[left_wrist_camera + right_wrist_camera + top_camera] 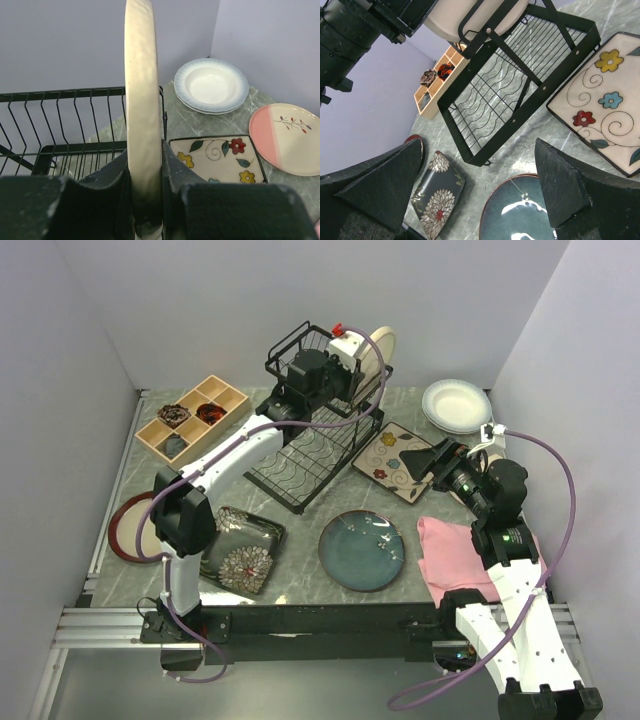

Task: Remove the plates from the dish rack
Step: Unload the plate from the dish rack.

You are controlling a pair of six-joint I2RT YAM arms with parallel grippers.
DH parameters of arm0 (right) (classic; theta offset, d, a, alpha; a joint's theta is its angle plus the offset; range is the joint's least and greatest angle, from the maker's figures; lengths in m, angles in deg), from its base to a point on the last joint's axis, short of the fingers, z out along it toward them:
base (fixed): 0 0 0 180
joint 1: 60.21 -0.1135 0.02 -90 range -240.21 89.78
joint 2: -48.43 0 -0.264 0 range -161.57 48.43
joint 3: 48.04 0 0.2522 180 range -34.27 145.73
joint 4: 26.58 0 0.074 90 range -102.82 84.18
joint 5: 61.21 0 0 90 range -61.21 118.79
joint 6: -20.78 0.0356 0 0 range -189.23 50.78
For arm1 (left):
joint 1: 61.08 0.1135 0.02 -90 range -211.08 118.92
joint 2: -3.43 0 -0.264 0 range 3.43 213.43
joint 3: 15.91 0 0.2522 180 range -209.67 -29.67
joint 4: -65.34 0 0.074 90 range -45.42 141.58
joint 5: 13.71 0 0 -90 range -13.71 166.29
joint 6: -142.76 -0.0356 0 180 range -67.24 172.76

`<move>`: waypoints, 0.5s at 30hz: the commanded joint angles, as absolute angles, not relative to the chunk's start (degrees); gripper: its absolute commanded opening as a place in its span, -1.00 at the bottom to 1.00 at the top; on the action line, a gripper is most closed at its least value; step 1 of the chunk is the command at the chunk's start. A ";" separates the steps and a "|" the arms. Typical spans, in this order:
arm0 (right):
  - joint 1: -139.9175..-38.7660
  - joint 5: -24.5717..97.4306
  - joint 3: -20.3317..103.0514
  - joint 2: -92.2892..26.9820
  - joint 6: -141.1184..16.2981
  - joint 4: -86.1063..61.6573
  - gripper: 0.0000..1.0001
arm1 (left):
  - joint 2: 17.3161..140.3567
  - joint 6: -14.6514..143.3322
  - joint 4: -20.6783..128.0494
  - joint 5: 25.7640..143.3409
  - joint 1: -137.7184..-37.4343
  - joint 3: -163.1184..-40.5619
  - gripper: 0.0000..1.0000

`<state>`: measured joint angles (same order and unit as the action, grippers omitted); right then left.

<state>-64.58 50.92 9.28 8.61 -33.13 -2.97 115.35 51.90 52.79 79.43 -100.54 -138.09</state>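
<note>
Nearest the bases lie the plates already down flat: a brown-rimmed one [128, 525] on the left, a black square one [240, 550], then a teal one [362, 550]. A little farther on, the right gripper [437, 460] hangs over the table with its fingers spread wide and nothing in them. It is beside the cream square plate [395, 462] and well apart from the rack [310, 455]. Farthest out, the left arm reaches across the rack's lower grid to its upper frame. There the left gripper [145, 170] is clamped on the last cream round plate [140, 100]. That plate stands upright on edge, its rim running straight up between the fingers [172, 165], one pad on each face. I cannot tell whether its bottom sits in a slot. Since the plate lies in line with the gripper's reach, I'd say the way out is a straight lift in the plate's own plane, and it is the left arm's job.
</note>
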 commanded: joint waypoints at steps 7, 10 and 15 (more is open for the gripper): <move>-64.96 50.59 9.23 9.58 -34.07 -4.91 1.00 | 113.73 44.68 55.10 79.19 -101.95 -146.92 -0.98; -64.96 50.41 9.32 9.49 -34.24 -4.82 1.00 | 113.38 44.50 56.32 79.89 -101.68 -146.30 -0.99; -65.05 50.32 9.23 9.49 -34.33 -4.65 1.00 | 112.15 44.50 58.00 80.51 -101.42 -145.86 -0.98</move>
<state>-64.58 50.90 9.25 8.72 -33.22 -2.95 115.90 50.98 48.60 78.44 -100.78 -141.20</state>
